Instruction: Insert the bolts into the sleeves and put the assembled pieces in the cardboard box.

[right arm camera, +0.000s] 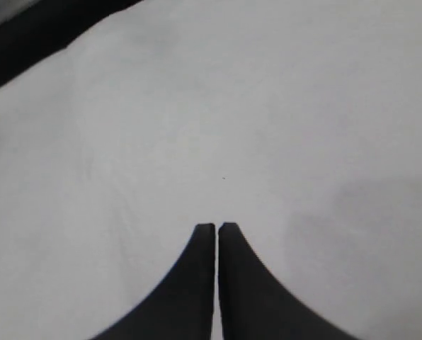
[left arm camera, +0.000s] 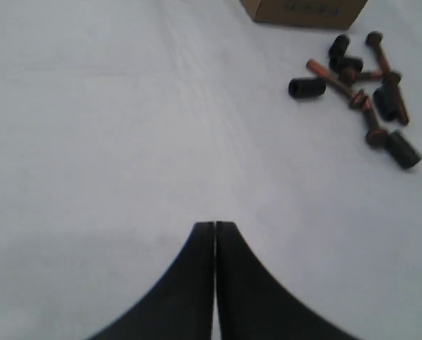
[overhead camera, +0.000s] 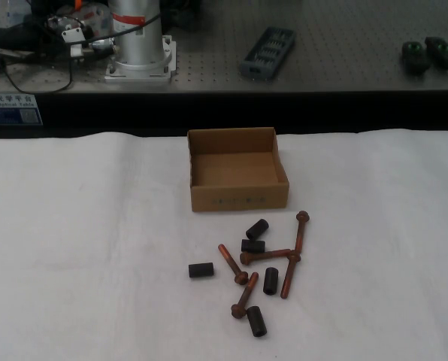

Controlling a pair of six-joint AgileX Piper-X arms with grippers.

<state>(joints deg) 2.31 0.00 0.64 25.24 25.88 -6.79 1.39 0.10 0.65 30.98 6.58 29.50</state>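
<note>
High view: open-topped cardboard box point(overhead camera: 239, 199) sits mid-way across the white-covered counter point(overhead camera: 74, 248); five bolts point(overhead camera: 289, 276) and five black sleeves point(overhead camera: 201, 270) lie loose in a cluster just beside the box on its near side; some bolts cross each other, one sleeve lies a bit apart, all pieces separate; left claw point(left arm camera: 215, 228) clenched, fingers touching, above bare counter, well apart from the cluster; right claw point(right arm camera: 216, 228) clenched too, above bare counter.

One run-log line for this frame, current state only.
left gripper: shut, empty | right gripper: shut, empty | bolts, sleeves: loose on cloth near cardboard box | box: empty
</note>
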